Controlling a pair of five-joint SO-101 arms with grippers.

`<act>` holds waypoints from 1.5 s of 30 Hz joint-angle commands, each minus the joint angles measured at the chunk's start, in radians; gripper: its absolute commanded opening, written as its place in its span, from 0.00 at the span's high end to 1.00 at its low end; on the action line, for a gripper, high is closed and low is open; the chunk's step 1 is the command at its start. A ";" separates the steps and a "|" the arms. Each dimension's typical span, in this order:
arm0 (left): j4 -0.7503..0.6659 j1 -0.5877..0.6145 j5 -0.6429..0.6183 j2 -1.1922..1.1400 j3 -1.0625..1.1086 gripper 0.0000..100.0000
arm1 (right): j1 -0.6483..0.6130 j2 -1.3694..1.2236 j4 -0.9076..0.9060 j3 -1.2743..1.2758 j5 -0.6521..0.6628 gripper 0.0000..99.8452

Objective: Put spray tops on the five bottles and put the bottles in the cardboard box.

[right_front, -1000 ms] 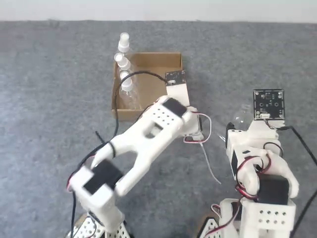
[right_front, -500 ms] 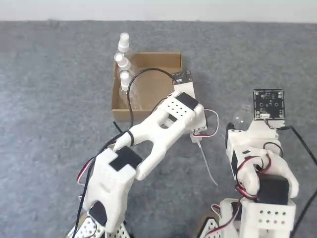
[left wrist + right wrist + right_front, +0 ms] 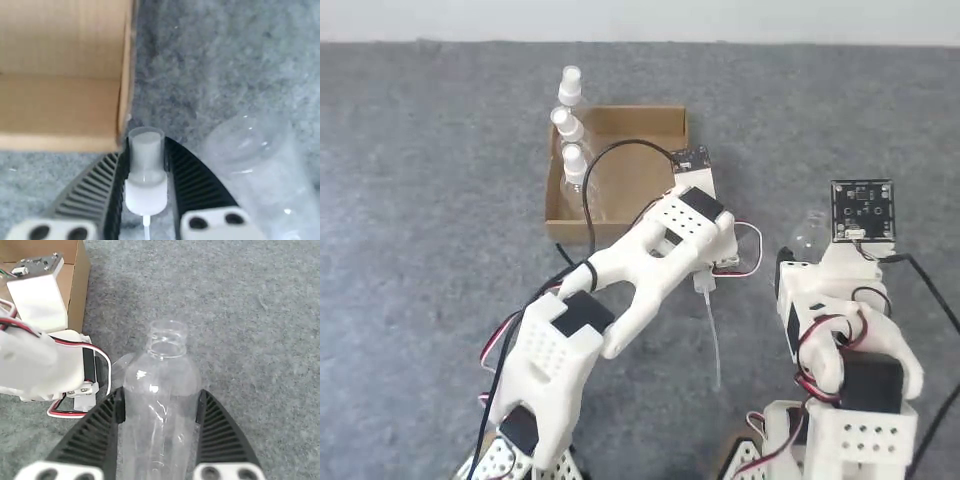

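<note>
My left gripper point(image 3: 145, 145) is shut on a white spray top point(image 3: 145, 172); its long dip tube point(image 3: 712, 340) lies along the carpet toward me. It sits just off the cardboard box's point(image 3: 630, 170) front right corner. My right gripper point(image 3: 160, 395) is shut on a clear bottle point(image 3: 160, 375) with an open neck, upright and a little to the right of the spray top. The same bottle point(image 3: 806, 236) peeks out beside the right wrist camera. Three bottles with spray tops point(image 3: 567, 125) stand along the box's left wall.
Grey carpet point(image 3: 430, 200) covers the table around the box. The left arm's wrist camera block point(image 3: 37, 290) and its red and white wires point(image 3: 95, 365) lie close to the bottle held on the right. The box wall point(image 3: 65, 75) is near the left fingers.
The left arm has lowered its open gripper and just closed it on the spray top by the box's front right corner, and the dip tube now lies nearly straight on the carpet. The right arm has kept still.
</note>
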State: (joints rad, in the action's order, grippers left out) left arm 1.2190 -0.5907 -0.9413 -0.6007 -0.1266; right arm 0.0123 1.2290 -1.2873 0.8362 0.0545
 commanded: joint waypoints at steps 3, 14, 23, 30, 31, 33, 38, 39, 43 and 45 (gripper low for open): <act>0.008 -0.014 -0.003 0.020 -0.053 0.99 | 0.013 0.018 0.015 -0.005 -0.005 0.94; 0.132 -0.063 0.000 0.158 -0.056 0.99 | 0.013 0.018 0.015 -0.005 -0.005 0.94; 0.213 -0.018 0.038 0.275 -0.054 0.99 | 0.013 0.019 0.019 -0.005 -0.006 0.94; 0.173 -0.014 0.055 0.427 0.064 0.99 | 0.013 0.019 0.019 -0.005 -0.008 0.94; 0.158 -0.014 0.055 0.456 0.088 0.99 | 0.012 0.019 0.018 -0.005 -0.008 0.94; 0.121 -0.002 0.055 0.512 0.143 0.99 | 0.012 0.019 0.018 -0.005 -0.012 0.94; 0.006 0.041 0.095 0.638 0.275 0.99 | 0.004 0.019 0.015 -0.008 -0.025 0.94; -0.012 0.052 0.097 0.660 0.298 0.99 | 0.002 0.022 0.018 -0.008 -0.051 0.94; -0.034 0.064 0.097 0.726 0.358 0.99 | -0.036 0.102 0.002 0.002 -0.078 0.94; -0.034 0.064 0.097 0.753 0.375 0.99 | -0.077 0.176 -0.015 0.023 -0.081 0.94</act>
State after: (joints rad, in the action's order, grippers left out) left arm 1.2129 -0.5324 -0.8508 0.0575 0.2493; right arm 0.0031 1.2843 -1.2873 0.8362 -0.0084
